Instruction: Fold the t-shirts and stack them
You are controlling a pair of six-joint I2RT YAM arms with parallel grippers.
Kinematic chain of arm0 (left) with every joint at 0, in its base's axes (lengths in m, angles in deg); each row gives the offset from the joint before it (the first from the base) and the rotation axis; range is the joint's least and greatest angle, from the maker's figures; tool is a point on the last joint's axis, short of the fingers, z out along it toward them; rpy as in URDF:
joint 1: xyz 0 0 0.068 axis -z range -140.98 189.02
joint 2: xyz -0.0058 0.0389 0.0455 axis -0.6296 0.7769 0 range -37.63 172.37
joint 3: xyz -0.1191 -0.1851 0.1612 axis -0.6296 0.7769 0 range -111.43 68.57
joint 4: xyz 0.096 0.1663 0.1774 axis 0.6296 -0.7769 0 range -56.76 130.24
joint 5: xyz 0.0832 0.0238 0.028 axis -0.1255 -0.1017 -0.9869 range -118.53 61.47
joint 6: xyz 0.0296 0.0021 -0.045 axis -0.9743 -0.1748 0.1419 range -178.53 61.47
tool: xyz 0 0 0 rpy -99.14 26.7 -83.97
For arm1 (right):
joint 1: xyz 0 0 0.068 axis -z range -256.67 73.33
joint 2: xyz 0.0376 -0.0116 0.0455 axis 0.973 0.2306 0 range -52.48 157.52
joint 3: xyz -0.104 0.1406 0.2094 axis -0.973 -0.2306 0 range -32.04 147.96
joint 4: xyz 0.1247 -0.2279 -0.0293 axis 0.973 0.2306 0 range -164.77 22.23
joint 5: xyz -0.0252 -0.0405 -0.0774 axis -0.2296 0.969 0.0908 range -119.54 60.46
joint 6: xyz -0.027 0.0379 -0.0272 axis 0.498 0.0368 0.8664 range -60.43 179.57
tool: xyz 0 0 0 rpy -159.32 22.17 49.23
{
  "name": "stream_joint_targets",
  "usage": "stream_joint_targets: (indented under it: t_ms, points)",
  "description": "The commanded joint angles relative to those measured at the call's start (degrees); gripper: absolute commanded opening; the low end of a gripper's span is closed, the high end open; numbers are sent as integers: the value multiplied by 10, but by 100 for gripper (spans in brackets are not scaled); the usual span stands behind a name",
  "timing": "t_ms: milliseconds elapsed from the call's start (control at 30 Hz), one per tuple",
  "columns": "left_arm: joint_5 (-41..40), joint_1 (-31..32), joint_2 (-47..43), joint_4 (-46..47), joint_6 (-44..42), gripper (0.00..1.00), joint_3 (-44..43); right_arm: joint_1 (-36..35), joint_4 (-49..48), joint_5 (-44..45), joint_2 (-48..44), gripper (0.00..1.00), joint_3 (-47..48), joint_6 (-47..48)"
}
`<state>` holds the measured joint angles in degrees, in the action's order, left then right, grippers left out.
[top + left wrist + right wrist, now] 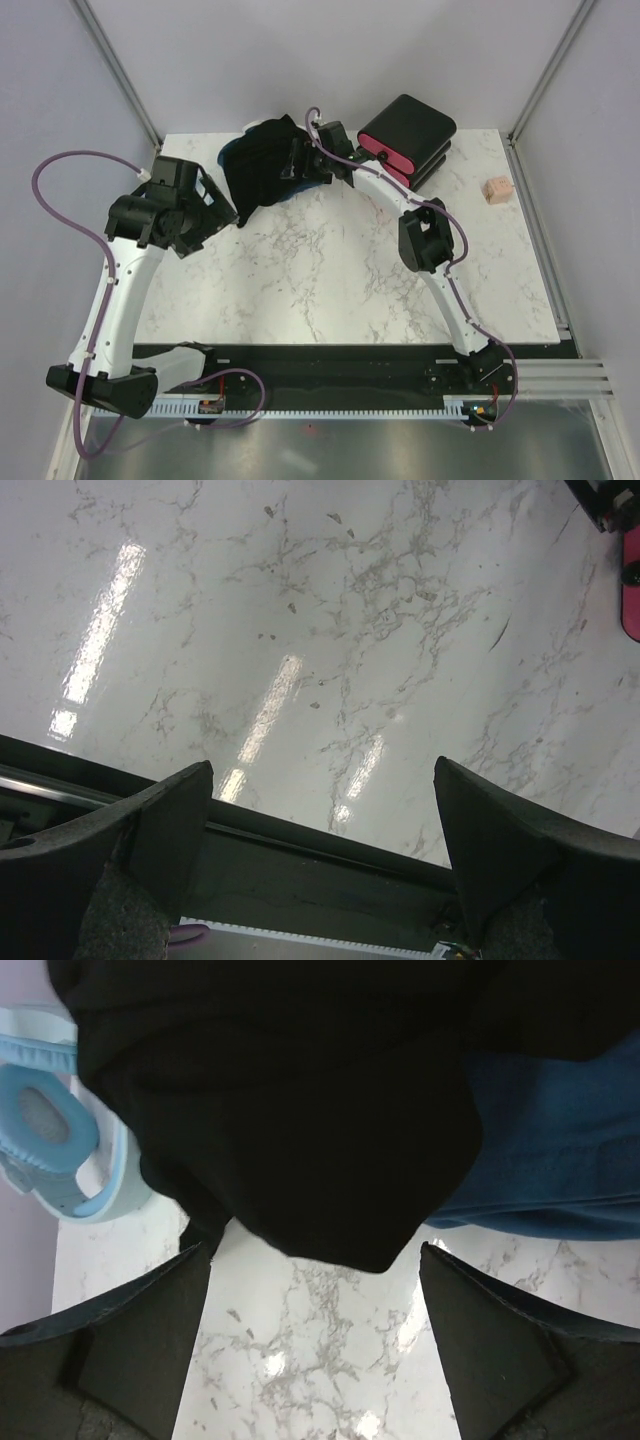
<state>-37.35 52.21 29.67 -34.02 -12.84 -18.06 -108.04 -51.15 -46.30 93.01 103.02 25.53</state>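
A crumpled pile of t-shirts (pixel 258 165) lies at the back of the table, a black one on top of blue cloth. In the right wrist view the black t-shirt (pixel 300 1090) hangs just beyond my fingertips, with a teal-blue t-shirt (pixel 560 1140) to its right and a light blue padded object (pixel 50 1140) to its left. My right gripper (pixel 298 160) (pixel 315 1260) is open at the pile's edge, with only marble between its fingers. A black and pink box sits at the back right. My left gripper (pixel 205 225) (pixel 325 780) hovers open and empty over bare table.
A small pinkish-beige block (pixel 496 190) rests near the right edge of the marble table (pixel 330 270). A black strip (pixel 330 865) runs along the table's near edge. Grey walls and metal frame posts close in the back and sides.
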Motion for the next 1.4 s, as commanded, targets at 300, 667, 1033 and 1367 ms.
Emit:
stream_joint_targets:
  t_ms: [300,667,1033,1367]
  points:
    - [15,-3,7,0,-20,100,3,7,-102,15,54,91,42,-36]
    - [13,-3,13,6,-22,100,21,6,-168,3,57,0,23,-57]
    - [21,-3,25,31,-23,99,34,3,-158,-6,-116,0,-86,-6]
    - [17,-3,78,68,-63,99,6,3,133,19,-305,0,-3,97]
